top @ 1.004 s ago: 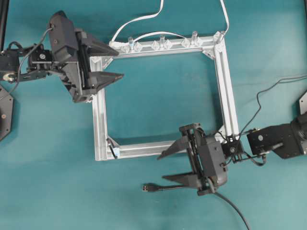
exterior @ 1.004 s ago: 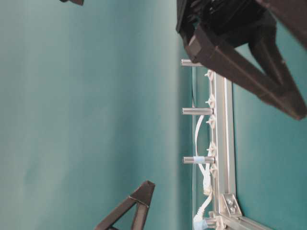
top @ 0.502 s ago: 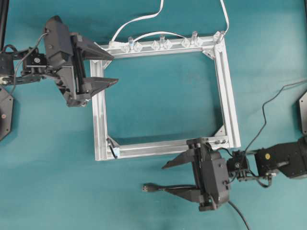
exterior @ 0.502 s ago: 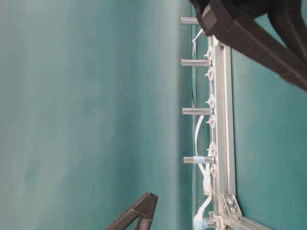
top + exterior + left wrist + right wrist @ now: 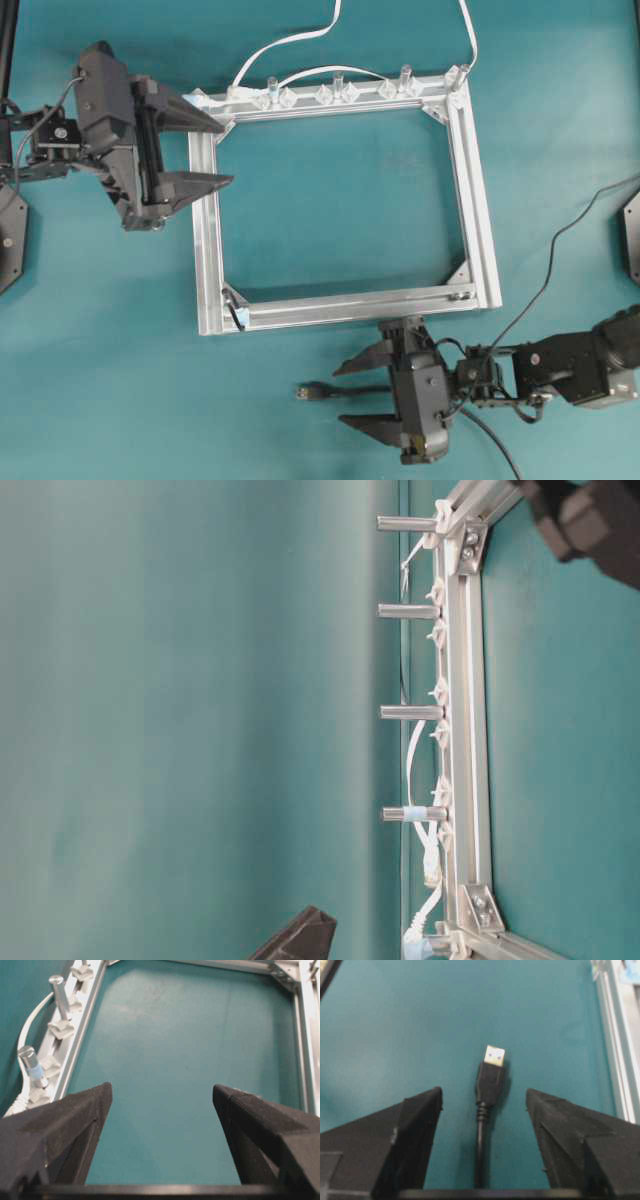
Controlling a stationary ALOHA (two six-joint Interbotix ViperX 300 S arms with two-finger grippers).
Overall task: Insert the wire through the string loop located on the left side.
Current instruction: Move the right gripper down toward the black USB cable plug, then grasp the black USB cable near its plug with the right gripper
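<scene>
A silver frame (image 5: 340, 300) lies flat on a teal table (image 5: 330, 200), with metal pegs (image 5: 337, 88) standing along its far rail and a white cable (image 5: 290, 42) curling away behind them. Below the frame's near rail, the right gripper (image 5: 345, 395) hangs over the table with its jaws spread wide, grasping nothing. The wire (image 5: 335, 391) lies on the table directly between those jaws, not touched by either one, its plug (image 5: 311, 391) and metal tip pointing toward the left of the overhead view; the right wrist view shows the plug (image 5: 490, 1080) centred between the two fingers (image 5: 415, 1125). The rest of the wire trails off under the gripper toward the bottom edge. The string loop (image 5: 236, 314) sits at the frame's near left corner, well apart from the plug. The left gripper (image 5: 215, 150) hovers at the frame's far left corner, jaws released and wide, holding nothing; its wrist view looks across the bare teal inside the frame.
</scene>
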